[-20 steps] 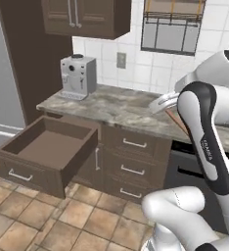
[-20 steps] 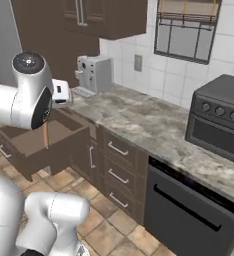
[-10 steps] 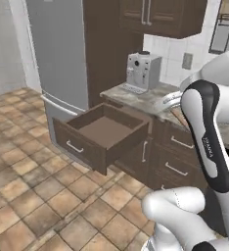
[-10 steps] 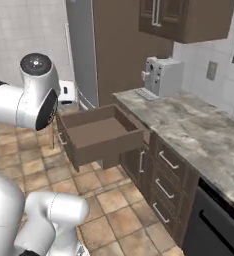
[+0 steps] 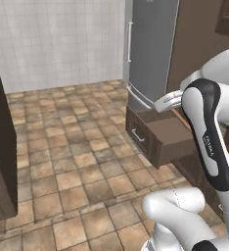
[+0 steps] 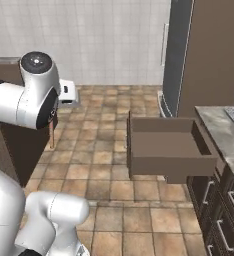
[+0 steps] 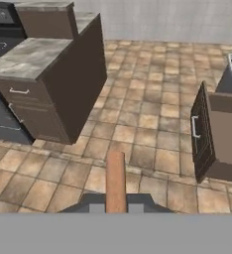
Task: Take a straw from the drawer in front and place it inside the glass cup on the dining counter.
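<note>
Tool (image 7: 116, 208) jaws are seen shut on the straw (image 7: 115, 181) in the hand view, the straw held above the tiled floor (image 7: 147, 119), with a counter (image 7: 33, 54) at left. The drawer (image 5: 160, 135) is shown pulled open beside the fridge (image 5: 148, 49) in the left base view. Its floor is seen bare in the right base view.
</note>
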